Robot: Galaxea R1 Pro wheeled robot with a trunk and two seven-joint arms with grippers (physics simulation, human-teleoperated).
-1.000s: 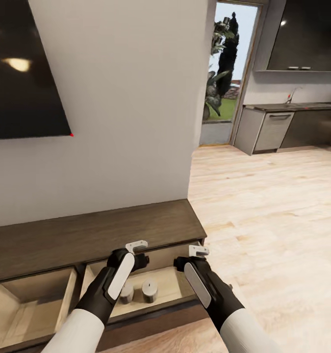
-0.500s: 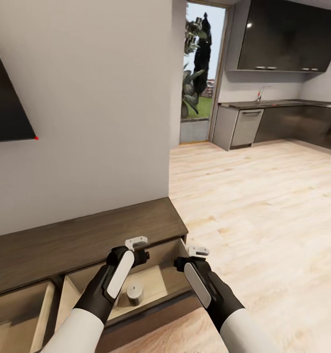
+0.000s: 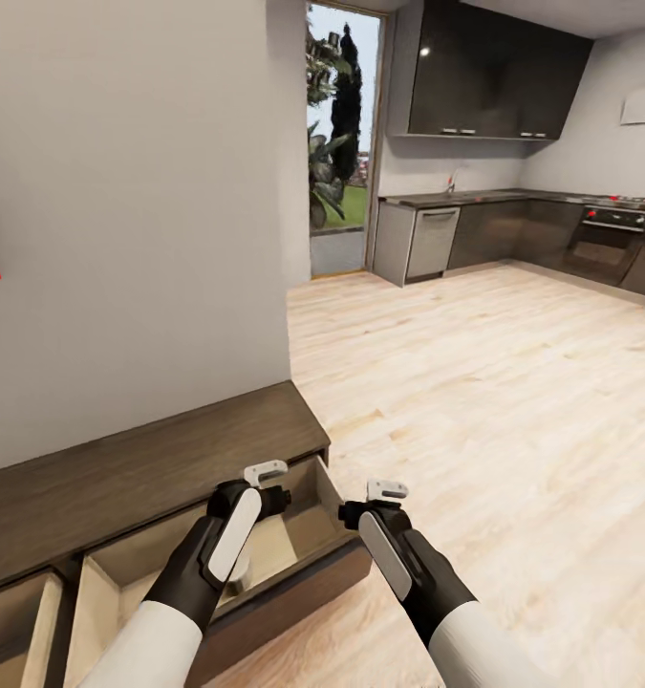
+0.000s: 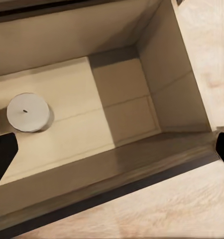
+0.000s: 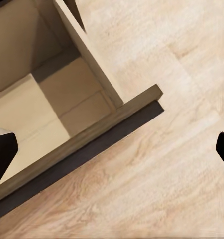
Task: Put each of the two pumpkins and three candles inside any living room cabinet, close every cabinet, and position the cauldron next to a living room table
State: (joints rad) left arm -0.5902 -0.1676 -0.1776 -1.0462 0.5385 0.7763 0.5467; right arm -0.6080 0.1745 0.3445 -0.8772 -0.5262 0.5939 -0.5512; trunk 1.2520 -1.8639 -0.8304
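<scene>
In the head view the long dark brown cabinet (image 3: 140,468) stands against the grey wall (image 3: 121,210), and two of its drawers are pulled out, showing their pale beige insides. The left gripper (image 3: 266,472) hangs over the right-hand open drawer (image 3: 308,535), and the right gripper (image 3: 387,490) hangs just beside that drawer's outer corner, over the wooden floor (image 3: 494,401). In the left wrist view one candle (image 4: 27,112) with a pale round top and a small wick stands on the drawer bottom, about midway between the drawer's back and front boards; in the head view the left arm hides most of it. The two dark fingertips (image 4: 2,154) of the left gripper are seen at opposite edges of that picture, wide apart, with nothing between them. In the right wrist view the fingertips (image 5: 1,152) are also far apart at the two edges and hold nothing, and below them lies the corner of the drawer (image 5: 112,107) and the bare floor. Behind, on the right side of the head view, there is a kitchen with dark cupboards (image 3: 484,81), a grey dishwasher (image 3: 427,244) and an oven (image 3: 604,244), and a glass door (image 3: 341,143) with green plants outside. No pumpkin or cauldron can be pointed at here.
</scene>
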